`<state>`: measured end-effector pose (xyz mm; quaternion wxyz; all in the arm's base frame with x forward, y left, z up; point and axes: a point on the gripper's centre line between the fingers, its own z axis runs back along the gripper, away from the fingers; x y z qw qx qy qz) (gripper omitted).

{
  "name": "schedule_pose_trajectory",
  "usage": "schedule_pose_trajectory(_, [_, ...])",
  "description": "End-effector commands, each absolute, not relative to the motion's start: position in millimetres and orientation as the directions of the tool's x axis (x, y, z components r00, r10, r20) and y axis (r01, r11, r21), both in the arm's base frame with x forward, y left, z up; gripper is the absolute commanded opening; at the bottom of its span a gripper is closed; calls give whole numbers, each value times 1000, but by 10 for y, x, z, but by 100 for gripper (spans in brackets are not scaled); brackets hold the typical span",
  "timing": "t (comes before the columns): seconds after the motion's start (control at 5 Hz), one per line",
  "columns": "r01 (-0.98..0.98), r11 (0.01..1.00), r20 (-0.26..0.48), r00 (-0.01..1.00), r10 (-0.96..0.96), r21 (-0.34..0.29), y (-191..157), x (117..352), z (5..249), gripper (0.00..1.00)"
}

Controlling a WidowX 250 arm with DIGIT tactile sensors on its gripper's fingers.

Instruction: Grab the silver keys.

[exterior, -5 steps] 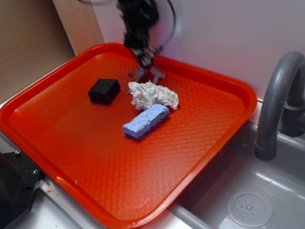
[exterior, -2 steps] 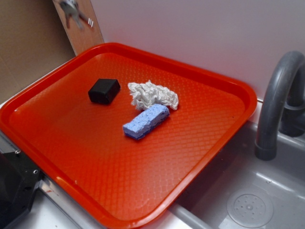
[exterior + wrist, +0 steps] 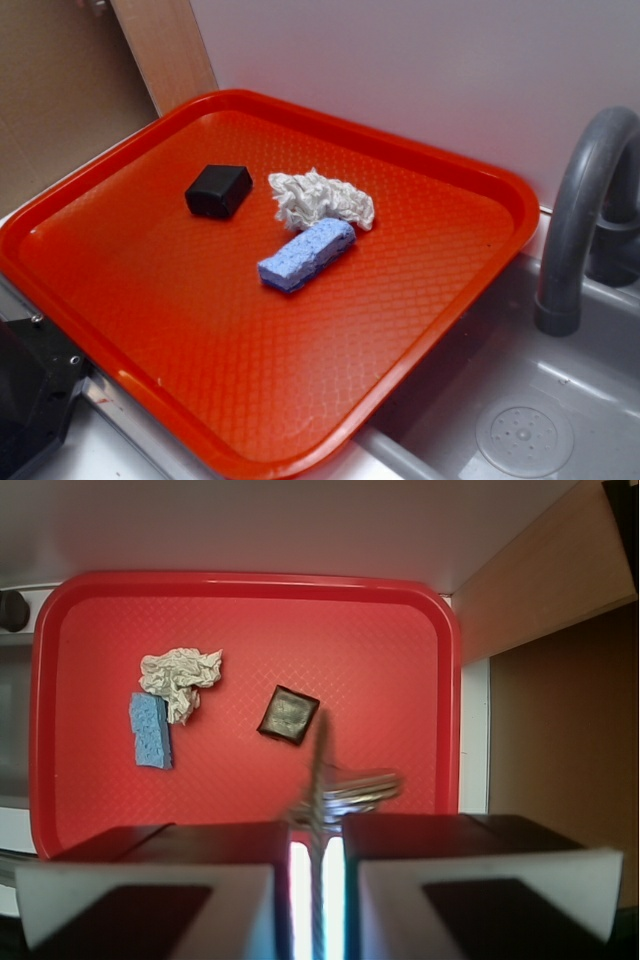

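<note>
The gripper [image 3: 318, 865] is nearly closed, pinching the thin ring of the silver keys [image 3: 345, 788], which dangle high above the red tray [image 3: 420, 630], toward its edge nearest the wooden panel [image 3: 540, 580]. The hold is on wire only, so a swing or jerk could slip it free, dropping the keys near the black box [image 3: 289, 715].

Red plastic tray [image 3: 420, 330] with a waffled floor, set beside a grey sink [image 3: 520, 420]. On the tray: small black box [image 3: 218, 190], crumpled white paper wad [image 3: 322, 198], blue sponge [image 3: 306, 254]. Sponge touching the wad's near edge; box just beside the wad, apart from it. Grey faucet [image 3: 580, 220] curving up past the tray's right corner. Wooden panel [image 3: 165, 50] behind, against a white wall [image 3: 420, 70].
</note>
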<state>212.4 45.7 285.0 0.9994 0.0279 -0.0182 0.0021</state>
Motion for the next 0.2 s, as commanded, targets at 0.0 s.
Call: schedule_pose_trajectory(0.0, [-15, 998, 93, 996, 10, 58, 279, 2071, 2975, 0])
